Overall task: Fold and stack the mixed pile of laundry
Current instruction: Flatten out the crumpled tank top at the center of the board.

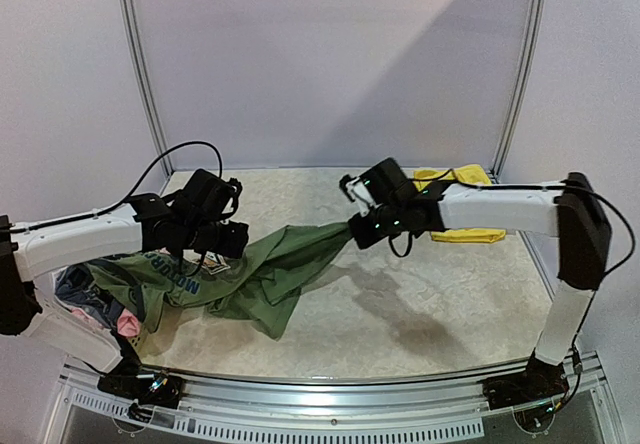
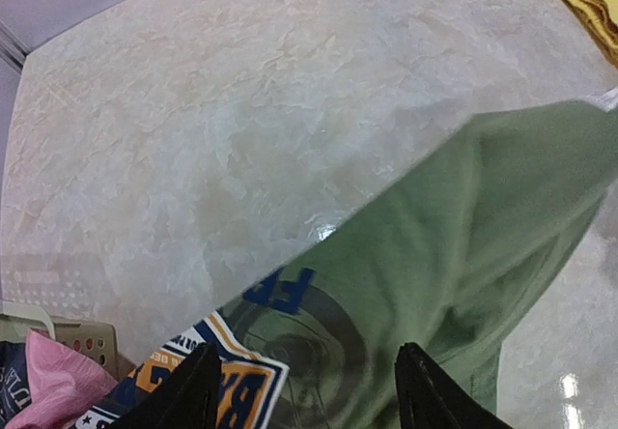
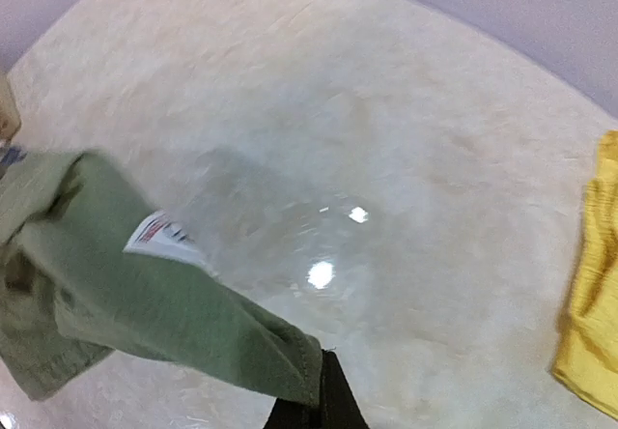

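Observation:
The olive-green top [image 1: 270,269] hangs stretched from the pile in the basket toward the table's middle. My right gripper [image 1: 358,228] is shut on its hem [image 3: 290,357], and a small white patch [image 3: 164,232] shows on the cloth. My left gripper [image 2: 309,390] stands open just over the top's printed graphic [image 2: 290,337], its fingers [image 2: 193,395] wide apart. In the top view the left gripper [image 1: 215,232] is above the top's left part. The pink piece [image 1: 128,324] and the blue-grey piece [image 1: 75,286] lie in the basket. The yellow shorts [image 1: 458,178] lie at the back right.
The pale mesh basket [image 1: 80,336] sits at the table's near left corner, under my left arm. Grey frame posts [image 1: 145,74] rise at the back corners. The marbled tabletop [image 1: 400,314] shows bare between the arms. Yellow fabric [image 3: 589,313] is at the right wrist view's right edge.

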Motion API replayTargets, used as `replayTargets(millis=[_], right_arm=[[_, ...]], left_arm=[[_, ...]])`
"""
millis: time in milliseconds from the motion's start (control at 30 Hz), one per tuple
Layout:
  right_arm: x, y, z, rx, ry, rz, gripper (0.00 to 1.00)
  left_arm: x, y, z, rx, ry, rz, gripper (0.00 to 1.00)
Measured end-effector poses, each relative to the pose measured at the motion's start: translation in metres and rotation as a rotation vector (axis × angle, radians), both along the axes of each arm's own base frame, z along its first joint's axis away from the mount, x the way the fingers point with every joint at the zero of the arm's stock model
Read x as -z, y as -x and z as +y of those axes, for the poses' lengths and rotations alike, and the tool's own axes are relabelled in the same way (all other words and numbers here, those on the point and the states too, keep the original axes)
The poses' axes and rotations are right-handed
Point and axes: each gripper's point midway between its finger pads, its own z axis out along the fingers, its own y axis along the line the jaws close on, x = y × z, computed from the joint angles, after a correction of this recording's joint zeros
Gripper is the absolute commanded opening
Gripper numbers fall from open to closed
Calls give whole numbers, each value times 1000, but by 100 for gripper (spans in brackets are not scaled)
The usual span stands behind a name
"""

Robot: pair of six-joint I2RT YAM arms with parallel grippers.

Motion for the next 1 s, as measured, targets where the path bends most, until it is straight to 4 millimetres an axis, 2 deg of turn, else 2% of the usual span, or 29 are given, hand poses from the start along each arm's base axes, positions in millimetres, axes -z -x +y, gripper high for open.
replayTargets(millis=[33,133,200,300,400,567,700,833,1000], right_arm=[[-16,-5,-13,37,-16,-30,0],[-66,-13,-71,182,-83,-118,0],[-79,-13,-100,256,-104,-145,0],[-82,-6,-133,340,-97,-158,0],[-76,0,-145,375,-67,-149,0],[-68,3,-156,411,-20,-145,0],[-68,2,-163,445,3,-158,0],[-68,1,-179,515,57,-173,0],[-73,-3,-187,572,78,-193,0]], left_arm=[[-1,1,-2,6,0,-2,63],[-6,3,-10,29,4,-12,62],[-10,4,-14,42,7,-18,62],[-15,4,-19,58,10,-26,61],[-13,6,-25,77,8,-21,60],[3,17,-37,126,-39,34,58],[14,34,-37,157,-92,96,58],[18,51,-35,175,-126,145,58],[20,79,-31,204,-121,202,56]])
